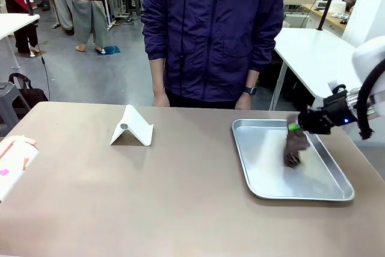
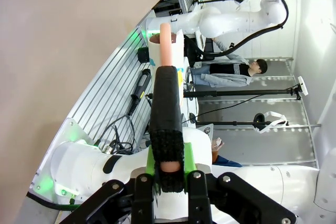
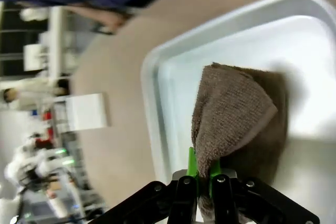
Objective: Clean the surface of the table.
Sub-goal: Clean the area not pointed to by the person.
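Note:
The brownish-taupe table (image 1: 168, 203) spans the front view. At its right end my right gripper (image 1: 295, 127) is shut on the top of a brown cloth (image 1: 294, 148), which hangs down over the metal tray (image 1: 258, 176). In the right wrist view the green pads of that gripper (image 3: 202, 174) pinch a fold of the cloth (image 3: 231, 114) above the tray's floor (image 3: 173, 77). In the left wrist view my left gripper (image 2: 167, 169) is shut on a long black-covered stick (image 2: 165, 108) with a peach-coloured end, beside the table's edge (image 2: 63, 35).
A white folded stand (image 1: 132, 127) sits left of the table's centre. A person in a dark purple jacket (image 1: 210, 28) stands at the far edge, hands hanging by the table. A white and pink object (image 1: 12, 161) lies at the left edge. A white table (image 1: 313, 52) stands behind on the right.

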